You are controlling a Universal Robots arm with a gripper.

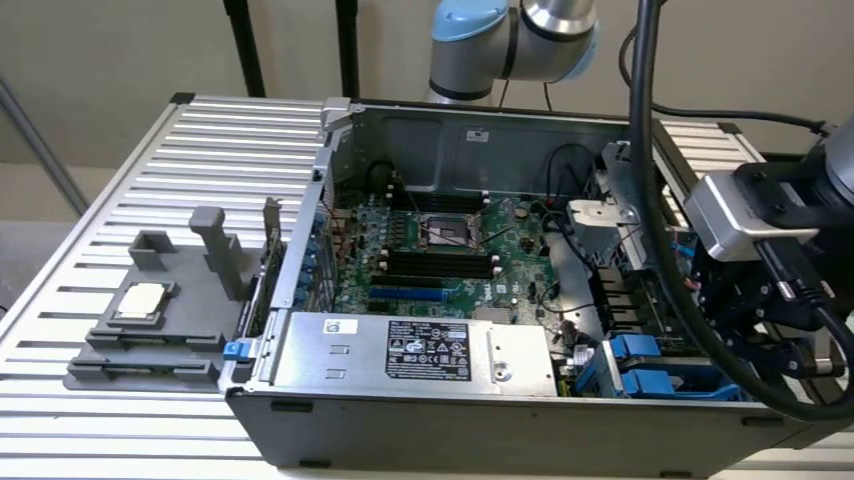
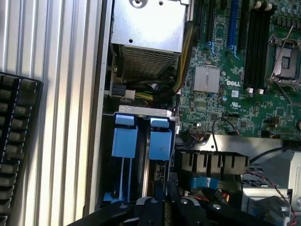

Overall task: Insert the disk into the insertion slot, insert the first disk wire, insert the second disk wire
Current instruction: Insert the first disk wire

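While the gripper (image 2: pixel 161 207) hangs just over the near right corner of the open computer case (image 1: pixel 400 440), as the exterior view has it, the disk (image 2: pixel 160 140) appears to stand on edge inside the insertion slot (image 2: pixel 141 110). Just the end of its bright blue carrier shows, and its metal body is hidden down in the cage. A second blue carrier (image 2: pixel 124 141) stands just beside it, toward the case wall, so I take the one directly under the gripper to be the task's disk. The gripper is pressed nearly together, though whether it touches the carrier I cannot tell. The power supply (image 2: pixel 148 28) sits beyond the cage with its yellow and black cable bundle (image 2: pixel 178 70) drooping near the cage's rim, and I cannot tell whether any wire is plugged into the disk. A hard drive like this is probably dense and stiff, heavy for its bulk and easily hurt by knocks, while the blue frame is likely springy plastic. The safest hold seems to be across the carrier's long sides or its end tab, keeping off the label face and the circuit underside. The case rests on a ribbed metal surface (image 1: pixel 227 150).
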